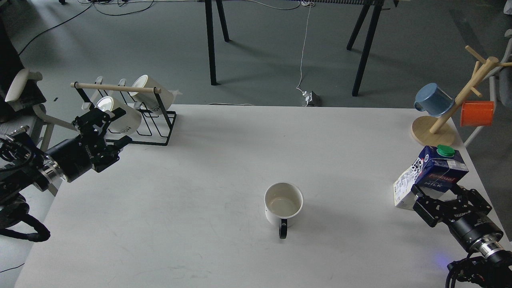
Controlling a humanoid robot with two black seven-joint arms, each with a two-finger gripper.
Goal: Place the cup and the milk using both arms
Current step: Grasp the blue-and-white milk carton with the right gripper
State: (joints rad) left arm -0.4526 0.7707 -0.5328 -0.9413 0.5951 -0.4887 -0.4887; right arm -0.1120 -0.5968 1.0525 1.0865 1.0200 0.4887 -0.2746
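A grey floor with loose cables and black trestle legs is lying beyond the white table (224,160) I am working over. The table is matte and lightly scuffed, with plenty of bare room across its middle.

The cup (283,204) is standing upright near the centre front, mouth up, its black handle pointing back toward me. The milk (430,176) is sitting at the right edge, upright, its green cap up and away from me.

My right gripper (438,200) is reaching at the carton's lower end, fingers spread to either side of its base; they are wide open, but I cannot tell whether they are gripping it or only bracketing it. The carton lies directly ahead of these jaws, so this arm is plainly the one for the milk.

My left gripper (105,132) is hanging at the far left, fingers parted and holding nothing, just in front of a black rack (160,124) carrying lettered mugs. It is well apart from the cup, yet I judge it the arm for it.

A mug tree (440,124) with blue and orange mugs is standing just behind the milk, crowding any lift.
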